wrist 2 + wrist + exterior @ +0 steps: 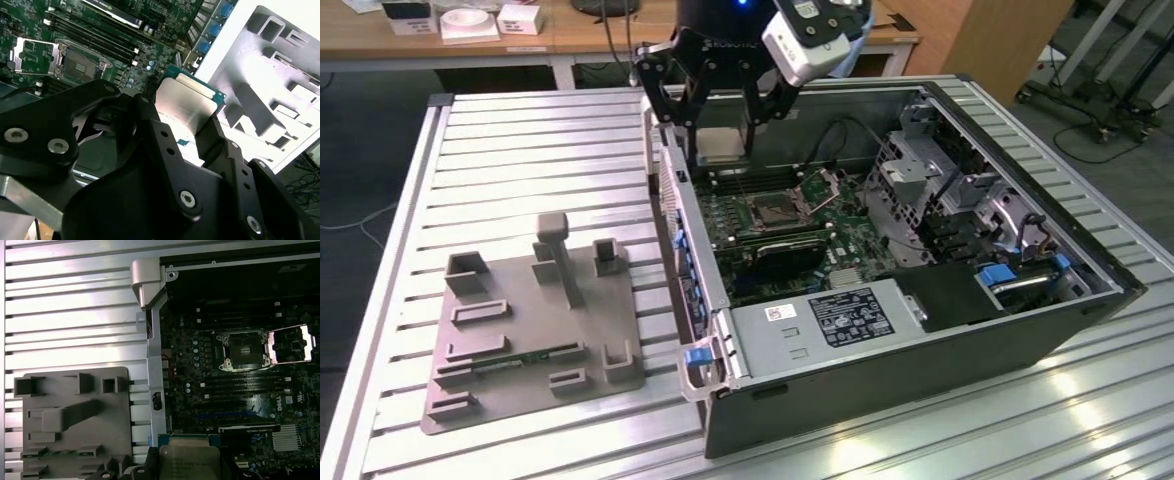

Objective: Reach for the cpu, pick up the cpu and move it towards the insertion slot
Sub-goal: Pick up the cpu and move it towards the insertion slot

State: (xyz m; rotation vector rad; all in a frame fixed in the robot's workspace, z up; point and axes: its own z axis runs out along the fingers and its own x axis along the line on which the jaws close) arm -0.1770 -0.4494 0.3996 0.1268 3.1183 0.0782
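Two black fingers (pixel 215 137) of claw (pixel 182 122) clenched on cpu (pixel 186 106), gripping its opposite edges; silver top faces wrist camera, chip lifted clear of grey tray (pixel 520 330). Tray sits on slatted table (pixel 520 150) near table's front edge at exterior view's left. Claw hangs above rear wall of open computer case (pixel 1014 330). Insertion slot (pixel 243 350) lies uncovered on green motherboard (pixel 854 250), retention bracket (pixel 291 343) hinged open beside it, well apart from chip.

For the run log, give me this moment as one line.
gripper: shut on cpu | cpu: lifted, above open case | insertion slot: empty, bracket open
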